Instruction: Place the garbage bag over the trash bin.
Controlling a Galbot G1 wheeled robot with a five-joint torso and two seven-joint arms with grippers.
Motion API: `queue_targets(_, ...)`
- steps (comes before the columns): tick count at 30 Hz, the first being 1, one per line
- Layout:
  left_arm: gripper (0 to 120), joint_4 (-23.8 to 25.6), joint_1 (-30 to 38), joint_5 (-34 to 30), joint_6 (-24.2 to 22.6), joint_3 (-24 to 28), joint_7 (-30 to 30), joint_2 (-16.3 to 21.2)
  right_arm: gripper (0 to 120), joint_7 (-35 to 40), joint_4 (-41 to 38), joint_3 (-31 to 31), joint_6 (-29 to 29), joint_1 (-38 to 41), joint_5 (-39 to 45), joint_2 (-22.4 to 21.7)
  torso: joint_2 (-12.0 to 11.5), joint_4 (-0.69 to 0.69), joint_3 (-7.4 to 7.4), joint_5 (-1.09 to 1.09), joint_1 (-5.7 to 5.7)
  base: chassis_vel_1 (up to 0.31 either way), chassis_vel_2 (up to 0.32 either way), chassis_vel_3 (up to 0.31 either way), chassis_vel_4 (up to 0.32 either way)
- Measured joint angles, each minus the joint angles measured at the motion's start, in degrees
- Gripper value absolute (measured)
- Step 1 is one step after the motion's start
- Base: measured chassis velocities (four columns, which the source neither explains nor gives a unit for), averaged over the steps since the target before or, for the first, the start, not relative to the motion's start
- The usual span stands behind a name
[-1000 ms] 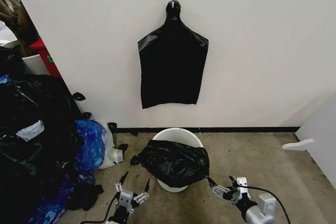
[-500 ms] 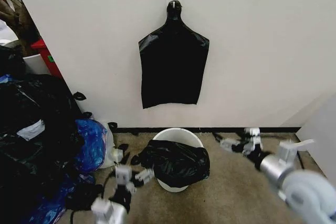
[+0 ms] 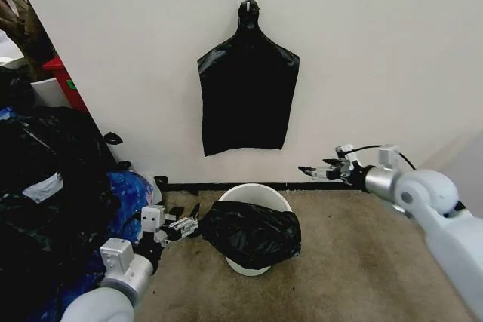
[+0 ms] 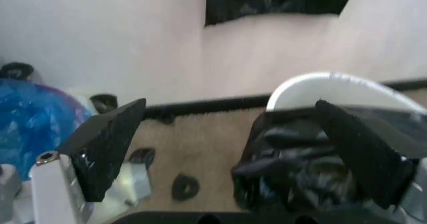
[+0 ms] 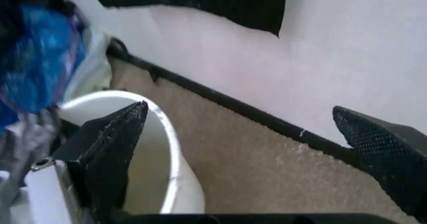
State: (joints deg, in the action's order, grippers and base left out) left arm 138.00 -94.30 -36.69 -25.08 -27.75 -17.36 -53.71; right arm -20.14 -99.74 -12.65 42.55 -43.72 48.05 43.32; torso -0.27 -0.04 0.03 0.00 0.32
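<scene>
The jaws of the left gripper stand apart and hold nothing; they point at the garbage bag from just beside its left edge. The jaws of the right gripper are also apart and empty, raised in front of the wall, to the right of the trash bin and above it. The garbage bag lies crumpled over the front part of the bin's rim, and the back of the rim is bare. The bin stands on the carpet floor, close to the wall. A flat black bag hangs on the wall above it. A heap of stuffed bags lies to the left.
</scene>
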Motion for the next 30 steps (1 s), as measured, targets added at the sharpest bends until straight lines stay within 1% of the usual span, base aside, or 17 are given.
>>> queue_targets(1,100,0.0,0.0,0.0,0.0,0.0,0.0,0.0,100,0.0,0.0,0.0,0.0,0.0,0.0,0.0,0.0,0.0,0.0,0.0,0.0,0.0,0.0,0.0,0.0)
queue_targets(3,100,0.44,0.07,-0.37,-1.25,-0.65,0.0,0.26,100,-0.63,2.54,5.52,-0.1,4.88,-0.06,-0.88,0.0,0.02,0.0,0.01,0.0,0.0,0.0,0.0,0.0)
queue_targets(4,100,0.61,0.11,-0.44,-1.43,-0.89,0.0,0.3,100,-1.3,3.74,8.73,-0.15,7.57,-0.39,-1.14,0.0,0.02,0.0,-0.02,0.0,0.0,0.0,0.0,0.0)
queue_targets(5,100,0.65,0.12,-0.45,-1.44,-0.95,0.0,0.3,100,-1.41,3.91,9.22,-0.16,7.91,-0.48,-1.16,0.0,0.02,0.0,-0.02,0.0,0.0,0.0,0.0,0.0)
queue_targets(7,100,0.74,0.21,-0.45,-1.45,-1.21,-0.08,0.3,100,-2.27,5.21,13.86,-0.17,10.82,-1.33,-1.31,0.0,0.01,0.0,0.01,0.0,0.0,0.0,0.0,0.0)
queue_targets(8,100,0.77,0.25,-0.45,-1.44,-1.26,-0.19,0.31,100,-2.37,5.56,15.36,-0.18,11.67,-1.64,-1.35,0.0,0.0,0.0,0.01,0.0,0.0,0.0,0.0,0.0)
queue_targets(9,100,0.77,0.25,-0.45,-1.44,-1.26,-0.19,0.31,100,-2.37,5.56,15.36,-0.18,11.67,-1.64,-1.35,0.0,0.0,0.0,0.01,0.0,0.0,0.0,0.0,0.0)
queue_targets(11,100,1.22,0.25,-0.7,-2.12,-1.5,-1.28,0.54,100,-2.82,7.65,24.76,-0.21,17.12,-3.66,-1.22,0.0,0.01,0.0,0.01,0.0,0.0,0.0,0.0,0.0)
queue_targets(12,100,1.31,0.22,-0.79,-2.28,-1.56,-1.44,0.58,100,-2.82,7.99,25.97,-0.21,17.97,-3.93,-1.08,0.0,0.01,0.0,0.01,0.0,0.0,0.0,0.0,0.0)
queue_targets(15,100,1.65,-0.08,-0.98,-2.47,-2.05,-1.86,0.55,100,-1.9,11.15,32.45,-0.25,23.45,-4.55,1.33,0.0,0.01,0.0,0.0,0.0,0.0,0.0,0.0,0.0)
queue_targets(16,100,1.65,-0.08,-0.98,-2.47,-2.05,-1.86,0.55,100,-1.9,11.15,32.45,-0.25,23.45,-4.55,1.33,0.0,0.01,0.0,0.0,0.0,0.0,0.0,0.0,0.0)
queue_targets(18,100,1.86,-0.18,-0.99,-2.48,-2.26,-1.9,0.39,100,-0.99,12.9,34.37,-0.28,25.6,-3.38,2.85,0.0,0.02,0.0,0.0,0.0,0.0,0.0,0.0,0.0)
queue_targets(21,100,2.34,-0.22,-1.16,-2.41,-2.43,-2.04,0.08,100,1.89,15.32,38.31,-0.33,29.22,3.06,4.91,0.0,0.03,-0.01,0.0,0.0,0.0,0.0,0.0,0.0)
queue_targets(23,100,2.37,-0.21,-1.19,-2.4,-2.44,-2.04,0.05,100,2.01,15.44,38.63,-0.33,29.43,3.37,4.97,0.0,0.03,-0.01,0.0,0.0,0.0,0.0,0.0,0.0)
queue_targets(25,100,2.52,0.22,-1.54,-2.29,-2.46,-2.12,-0.29,100,3.29,16.96,43.42,-0.35,31.81,6.92,5.31,0.0,0.02,-0.01,0.0,0.0,0.0,0.0,0.0,0.0)
queue_targets(28,100,2.53,1.12,-2.48,-2.24,-2.2,-2.53,-0.76,100,3.78,17.66,46.98,-0.36,32.68,8.42,5.12,0.0,0.0,-0.01,0.01,0.0,0.0,0.0,0.0,0.0)
queue_targets(30,100,2.51,1.59,-2.93,-2.24,-1.83,-2.82,-1.11,100,4.06,17.8,48.14,-0.36,32.85,8.92,5.0,0.0,-0.01,-0.01,0.01,0.0,0.0,0.0,0.0,0.0)
